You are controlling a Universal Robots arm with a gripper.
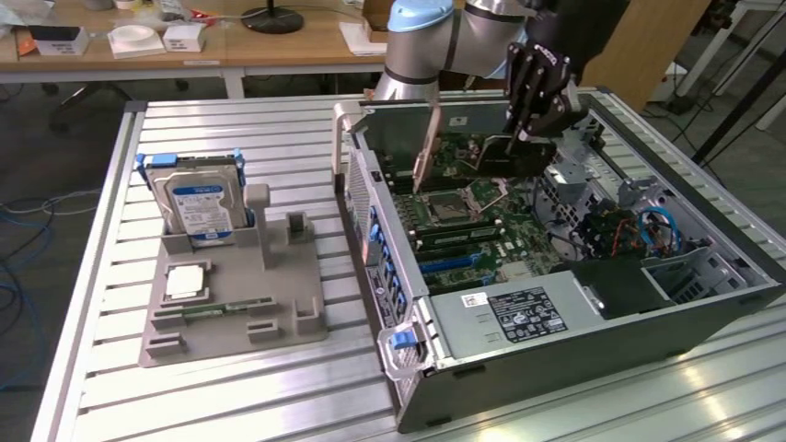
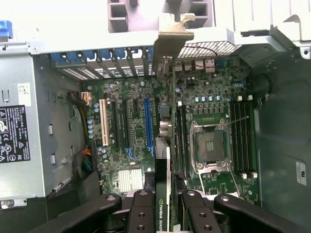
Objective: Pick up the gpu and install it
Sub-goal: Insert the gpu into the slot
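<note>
My gripper [image 1: 531, 138] is shut on the gpu [image 1: 498, 155] and holds it on edge above the open computer case [image 1: 687, 304]. The card hangs over the motherboard [image 1: 473, 230], apart from it, with its metal end bracket [image 1: 426, 147] toward the case's rear wall. In the wrist view the gpu [image 2: 164, 160] shows edge-on between my black fingers [image 2: 141, 213], and its bracket [image 2: 172, 34] reaches the row of rear slot openings. A blue expansion slot [image 2: 148, 124] lies on the board just beside the card's line.
A silver hard drive [image 1: 197, 203] with a blue label stands in a grey fixture [image 1: 234, 295] at the exterior view's left, with a memory stick [image 1: 227, 307] lying on it. The power supply [image 1: 516, 313] fills the case's near end. The processor socket [image 2: 210, 145] and cables [image 1: 651, 230] sit inside.
</note>
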